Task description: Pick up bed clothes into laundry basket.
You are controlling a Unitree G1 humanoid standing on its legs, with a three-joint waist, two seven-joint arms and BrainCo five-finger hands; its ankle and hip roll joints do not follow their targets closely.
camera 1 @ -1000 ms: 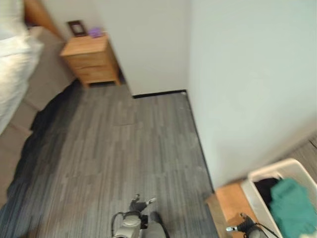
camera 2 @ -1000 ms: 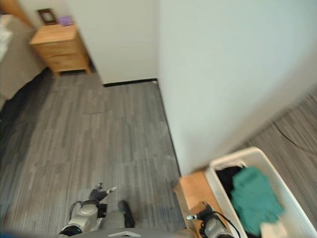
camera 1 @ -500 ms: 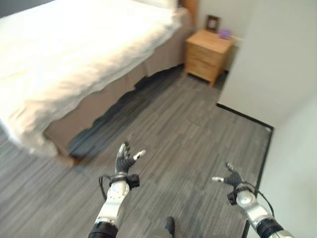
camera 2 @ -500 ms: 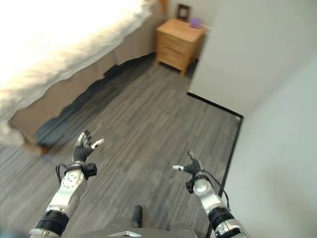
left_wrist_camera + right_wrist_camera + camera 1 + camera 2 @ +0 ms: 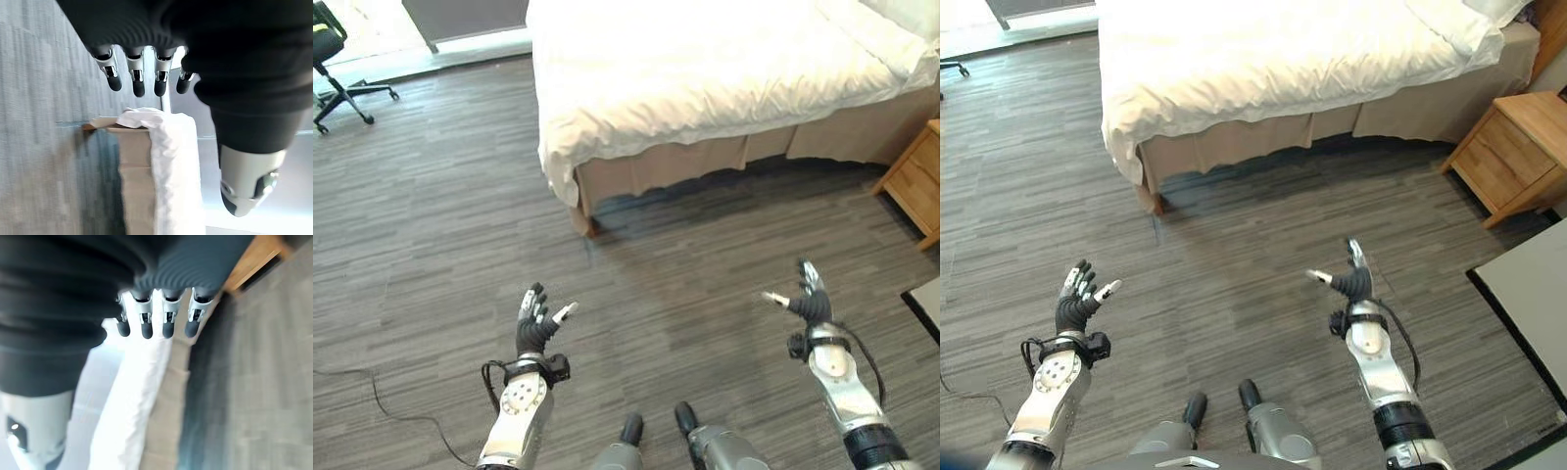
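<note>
A bed (image 5: 705, 69) with a white cover (image 5: 1263, 59) draped over its tan base stands ahead across the grey floor. My left hand (image 5: 536, 323) is raised low on the left, fingers straight and spread, holding nothing. On the right, my right hand (image 5: 808, 299) is also up and open, thumb out, empty. Both hands are well short of the bed. In the left wrist view the fingers (image 5: 138, 81) point at the bed's corner with the white cover (image 5: 173, 166) hanging over it. The right wrist view has the fingers (image 5: 146, 323) aimed at the white cover's edge (image 5: 132, 401).
A wooden nightstand (image 5: 1513, 152) stands right of the bed. A wall corner with black skirting (image 5: 1528, 304) is at the far right. A black office chair (image 5: 337, 59) is at the far left back. Grey plank floor (image 5: 440, 225) lies between me and the bed.
The whole view has swung left: the basket is gone and the bed now lies straight ahead. Both hands rose into view and stay open.
</note>
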